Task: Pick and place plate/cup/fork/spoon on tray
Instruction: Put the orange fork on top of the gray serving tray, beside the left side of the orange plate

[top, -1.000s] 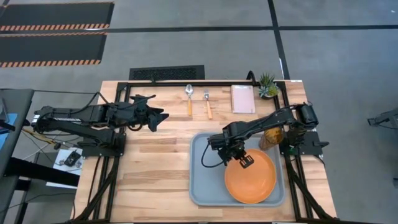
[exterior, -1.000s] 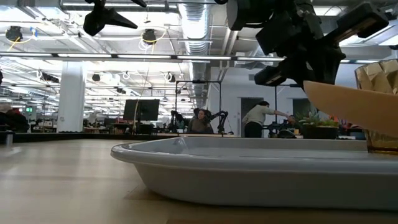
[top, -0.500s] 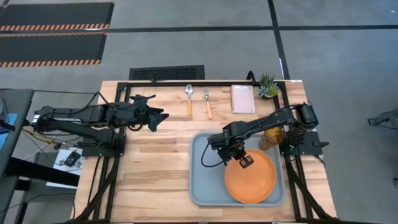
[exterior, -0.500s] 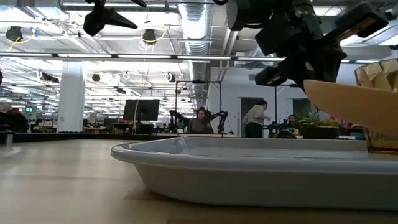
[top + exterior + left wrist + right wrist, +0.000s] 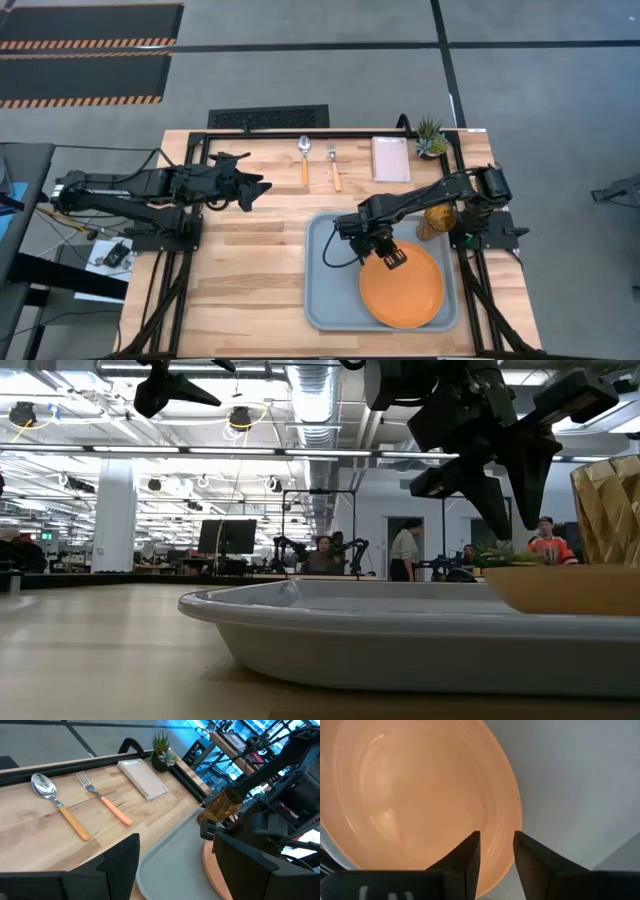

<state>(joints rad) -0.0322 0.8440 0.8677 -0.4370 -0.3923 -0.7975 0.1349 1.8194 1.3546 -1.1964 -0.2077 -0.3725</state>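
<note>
The orange plate (image 5: 402, 285) lies flat in the right half of the grey-blue tray (image 5: 325, 290); it also shows in the low view (image 5: 560, 588). My right gripper (image 5: 395, 260) is open just above the plate's far-left rim (image 5: 512, 820), touching nothing. The amber cup (image 5: 437, 217) stands in the tray's far right corner. The spoon (image 5: 304, 158) and the fork (image 5: 335, 165) lie side by side on the table beyond the tray. My left gripper (image 5: 255, 188) is open and empty above the table's left part.
A pale pink pad (image 5: 390, 158) and a small potted plant (image 5: 431, 137) sit at the far right of the table. A black frame (image 5: 300, 132) runs along the table's far edge. The tray's left half is bare.
My right gripper has opened and let go of the plate. The plate, tilted before with its rim raised between the fingers, has dropped and now lies level in the tray. The fingers stand a little above it.
</note>
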